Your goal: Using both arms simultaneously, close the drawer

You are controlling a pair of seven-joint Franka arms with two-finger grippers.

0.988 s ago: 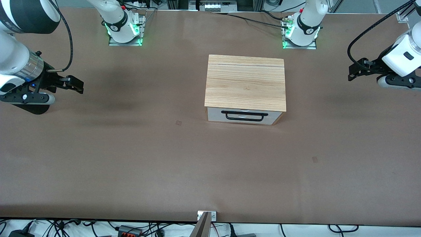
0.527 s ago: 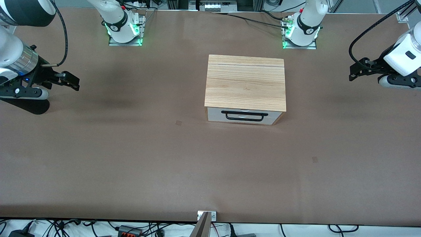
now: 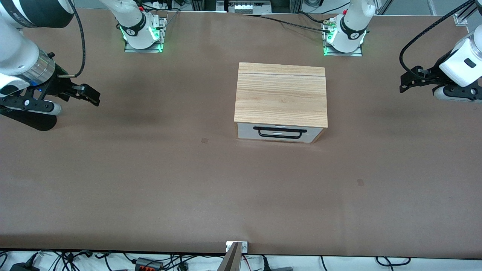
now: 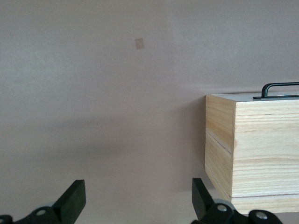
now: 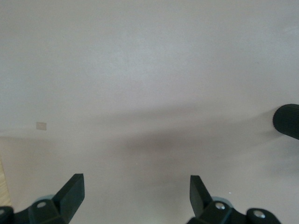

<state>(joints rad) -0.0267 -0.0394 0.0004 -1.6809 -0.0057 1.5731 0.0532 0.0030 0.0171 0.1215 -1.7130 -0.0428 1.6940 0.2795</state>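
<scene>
The light oak box [image 3: 280, 94] stands in the middle of the table. Its drawer's white front [image 3: 245, 131] with the black bar handle [image 3: 279, 133] faces the front camera and sits flush in the box; no wood-brown inside shows. My left gripper [image 3: 403, 83] hovers open and empty over the table toward the left arm's end, well apart from the box. The left wrist view shows its open gripper [image 4: 138, 198], the box's side [image 4: 261, 149] and the handle [image 4: 280, 87]. My right gripper [image 3: 93, 98] hovers open and empty toward the right arm's end; its wrist view [image 5: 135, 193] shows bare table.
Two small tape squares [image 3: 204, 140] [image 3: 360, 182] lie on the brown table nearer the front camera than the box. The arm bases [image 3: 143, 34] [image 3: 344, 35] stand along the table's robot edge. A metal mount [image 3: 236, 247] sits at the front edge.
My right gripper drew back toward its end of the table, then came a little toward the box again. The left arm and the drawer have hardly moved.
</scene>
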